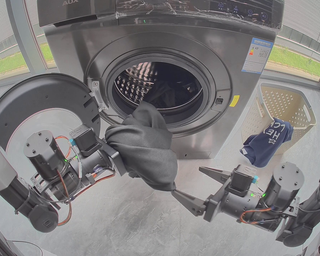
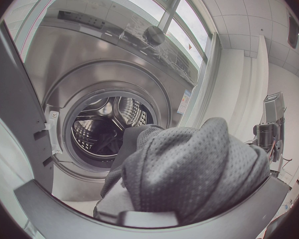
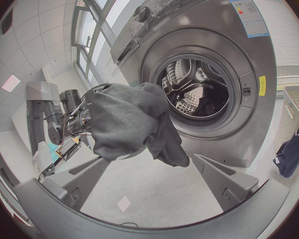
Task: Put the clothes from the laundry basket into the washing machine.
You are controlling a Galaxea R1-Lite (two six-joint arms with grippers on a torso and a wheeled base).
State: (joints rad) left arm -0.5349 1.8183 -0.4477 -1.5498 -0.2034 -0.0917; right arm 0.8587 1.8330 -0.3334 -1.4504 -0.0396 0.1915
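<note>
A: Entry one, left gripper [image 1: 114, 159]?
B: Its jaws are clenching a grey garment [image 1: 145, 150]. The cloth is bunching over the fingers and hanging in front of the washing machine [image 1: 78, 50], outside the drum [image 1: 138, 82].

A: Entry two, right gripper [image 1: 186, 180]?
B: It is hovering low over the floor with its jaws spread wide and gripping nothing. The garment's lowest tip is hanging right at one finger; whether they are touching, I cannot tell.

A: Entry three, the machine?
B: Its door [image 1: 35, 100] is standing open on the robot's left. Dark clothing [image 1: 167, 93] is lying inside the drum.

A: Entry four, laundry basket [image 1: 291, 107]?
B: It is sitting beside the machine on the robot's right, with a navy garment [image 1: 268, 143] draping over its near rim.
</note>
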